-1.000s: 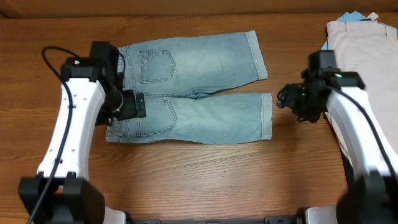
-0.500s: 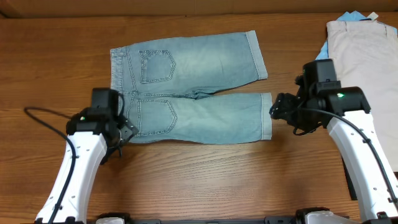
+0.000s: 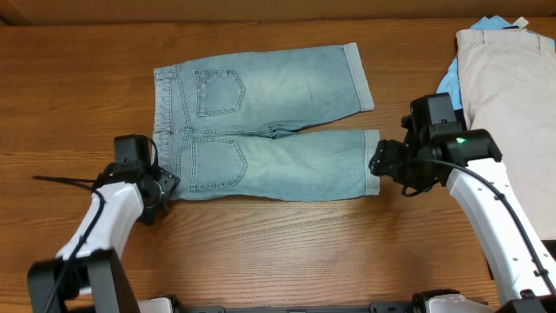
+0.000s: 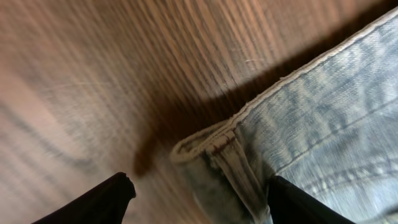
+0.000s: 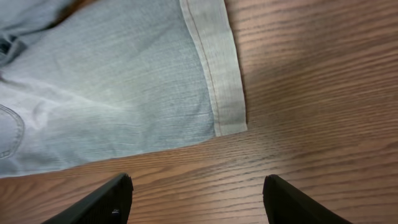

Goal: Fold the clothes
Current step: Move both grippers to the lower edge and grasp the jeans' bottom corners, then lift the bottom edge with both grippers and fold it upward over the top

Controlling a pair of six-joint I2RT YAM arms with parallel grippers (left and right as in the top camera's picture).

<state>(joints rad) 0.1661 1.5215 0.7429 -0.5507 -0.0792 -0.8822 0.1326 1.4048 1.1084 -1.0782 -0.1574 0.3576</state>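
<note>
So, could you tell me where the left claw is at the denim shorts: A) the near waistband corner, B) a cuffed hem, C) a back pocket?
A: the left claw stands open around the waistband corner of the denim shorts nearest the robot.

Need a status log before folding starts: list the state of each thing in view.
Denim shorts: spread flat, unfolded, back pockets up.
Left end effector: open, straddling the waistband corner, not gripping.
Right end effector: open, over the table by the near leg's cuff corner.
Beige garment: lying flat at the table edge.
Bright blue garment: mostly hidden under the beige garment.
</note>
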